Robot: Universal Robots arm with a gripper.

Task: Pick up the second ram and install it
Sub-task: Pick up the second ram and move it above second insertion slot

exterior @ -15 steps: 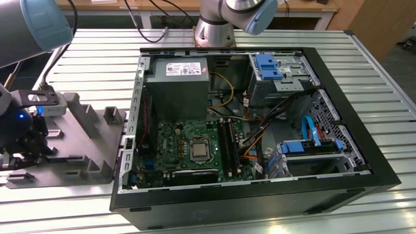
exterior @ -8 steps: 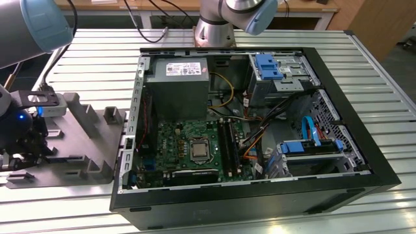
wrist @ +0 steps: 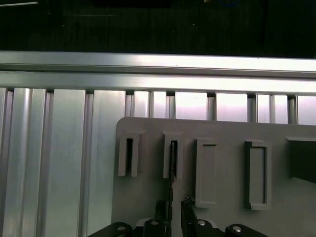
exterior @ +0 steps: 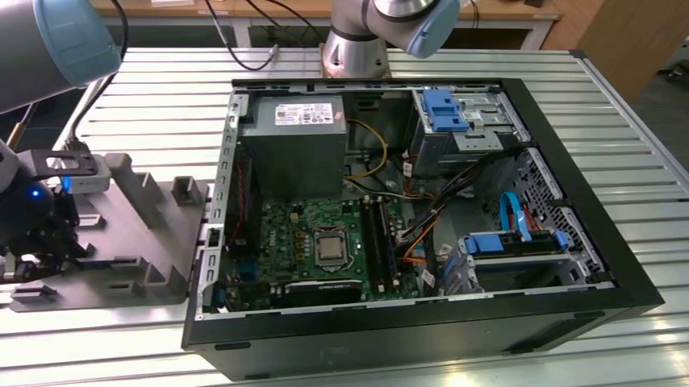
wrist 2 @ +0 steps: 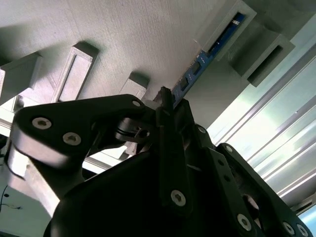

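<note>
The second ram (wrist 2: 202, 61) stands on edge in a slot of the grey fixture (wrist 2: 123, 39), a thin dark stick with blue patches along its side. In the first wrist view the ram (wrist: 173, 163) shows edge-on in the second narrow slot of the fixture (wrist: 222, 133). My gripper (wrist: 174, 210) is only slightly open and straddles the ram, one finger on each side, the nearer one very close to it. In the exterior view the arm's wrist (exterior: 38, 210) hangs over the fixture (exterior: 140, 234) at the exterior view's left.
An open black computer case (exterior: 377, 326) lies on the slatted metal table (exterior: 624, 113) to the exterior view's right of the fixture. Inside are a green motherboard (exterior: 312, 222) with long black slots (exterior: 377, 234), a grey power supply (exterior: 290, 137) and cables. A second arm's base (exterior: 356, 48) stands behind.
</note>
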